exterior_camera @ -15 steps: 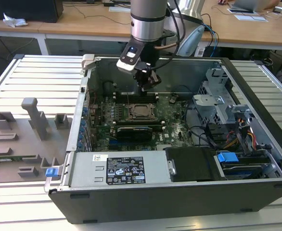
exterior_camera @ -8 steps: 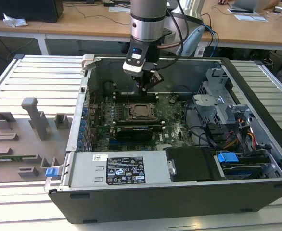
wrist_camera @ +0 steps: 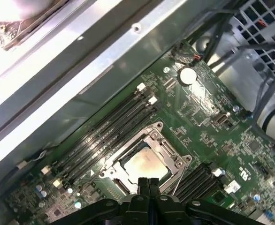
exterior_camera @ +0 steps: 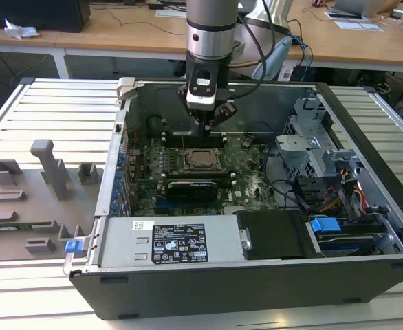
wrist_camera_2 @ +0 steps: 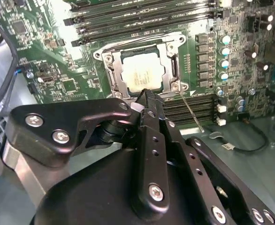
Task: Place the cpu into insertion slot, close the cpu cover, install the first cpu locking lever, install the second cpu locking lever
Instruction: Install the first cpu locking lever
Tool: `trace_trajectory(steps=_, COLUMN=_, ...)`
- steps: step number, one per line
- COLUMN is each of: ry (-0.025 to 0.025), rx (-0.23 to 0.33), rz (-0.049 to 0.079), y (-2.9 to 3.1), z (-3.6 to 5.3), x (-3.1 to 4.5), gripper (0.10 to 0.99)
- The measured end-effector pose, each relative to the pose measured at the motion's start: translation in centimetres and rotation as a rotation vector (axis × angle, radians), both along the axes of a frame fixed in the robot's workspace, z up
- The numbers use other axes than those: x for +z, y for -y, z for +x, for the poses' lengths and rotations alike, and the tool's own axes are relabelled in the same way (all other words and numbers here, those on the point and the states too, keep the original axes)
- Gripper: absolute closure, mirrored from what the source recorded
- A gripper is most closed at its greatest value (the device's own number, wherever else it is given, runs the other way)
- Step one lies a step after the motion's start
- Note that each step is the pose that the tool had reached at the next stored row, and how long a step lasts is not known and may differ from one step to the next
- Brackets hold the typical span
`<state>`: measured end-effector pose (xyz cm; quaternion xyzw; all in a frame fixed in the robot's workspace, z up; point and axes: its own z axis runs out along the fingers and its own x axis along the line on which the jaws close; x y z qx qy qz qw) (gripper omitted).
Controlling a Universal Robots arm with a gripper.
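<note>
The cpu [wrist_camera_2: 142, 75], a pale silvery square, lies in the insertion slot [wrist_camera_2: 174, 70] on the green motherboard. The cpu cover [wrist_camera_2: 113, 70], a dark-silver metal frame, lies flat around it. A thin locking lever rod [wrist_camera_2: 190, 111] sticks out from a corner of the socket, across the memory slots. My gripper [wrist_camera_2: 146, 93] hangs just above the socket's edge, shut, with nothing between its black fingers. In the first wrist view the gripper [wrist_camera: 149, 182] is over the rim of the cpu [wrist_camera: 144, 164]. In the exterior view the gripper [exterior_camera: 206, 126] hovers behind the socket [exterior_camera: 203, 159].
The open computer case [exterior_camera: 222, 275] lies on a slatted table, with a power supply [exterior_camera: 167, 242] at the front and a drive cage [exterior_camera: 311, 148] with cables on the exterior view's right. Long black memory slots [wrist_camera_2: 142, 21] flank the socket. Grey fixtures [exterior_camera: 50, 168] stand on the exterior view's left.
</note>
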<state>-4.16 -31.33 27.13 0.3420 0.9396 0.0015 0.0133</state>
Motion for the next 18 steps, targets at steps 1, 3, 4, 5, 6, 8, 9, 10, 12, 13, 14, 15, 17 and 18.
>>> trace_trajectory(steps=1, ry=-0.0001, rx=0.028, rz=0.000, y=0.00, z=0.00, x=0.00, gripper=0.980)
trace_trajectory(steps=3, ry=-0.0001, rx=0.078, rz=0.000, y=0.00, z=0.00, x=0.00, gripper=0.980)
trace_trajectory(steps=4, ry=-0.0001, rx=0.106, rz=0.000, y=0.00, z=0.00, x=0.00, gripper=0.980)
trace_trajectory(steps=5, ry=0.0000, rx=0.124, rz=0.000, y=0.00, z=0.00, x=0.00, gripper=0.980)
trace_trajectory(steps=6, ry=0.0000, rx=0.143, rz=0.000, y=0.00, z=0.00, x=0.00, gripper=0.980)
trace_trajectory(steps=8, ry=0.0000, rx=0.173, rz=0.000, y=0.00, z=0.00, x=0.00, gripper=0.980)
trace_trajectory(steps=9, ry=0.0000, rx=0.184, rz=0.000, y=0.00, z=0.00, x=0.00, gripper=0.980)
trace_trajectory(steps=10, ry=0.0000, rx=0.208, rz=0.000, y=0.00, z=0.00, x=0.00, gripper=0.980)
trace_trajectory(steps=12, ry=0.0000, rx=0.243, rz=0.000, y=0.00, z=0.00, x=0.00, gripper=0.980)
trace_trajectory(steps=13, ry=0.0000, rx=0.253, rz=0.000, y=0.00, z=0.00, x=0.00, gripper=0.980)
trace_trajectory(steps=14, ry=0.0000, rx=0.274, rz=0.000, y=0.00, z=0.00, x=0.00, gripper=0.980)
trace_trajectory(steps=15, ry=0.0000, rx=0.297, rz=0.000, y=0.00, z=0.00, x=0.00, gripper=0.980)
trace_trajectory(steps=17, ry=0.0000, rx=0.323, rz=0.000, y=0.00, z=0.00, x=0.00, gripper=0.980)
trace_trajectory(steps=18, ry=0.0000, rx=0.337, rz=0.000, y=0.00, z=0.00, x=0.00, gripper=0.980)
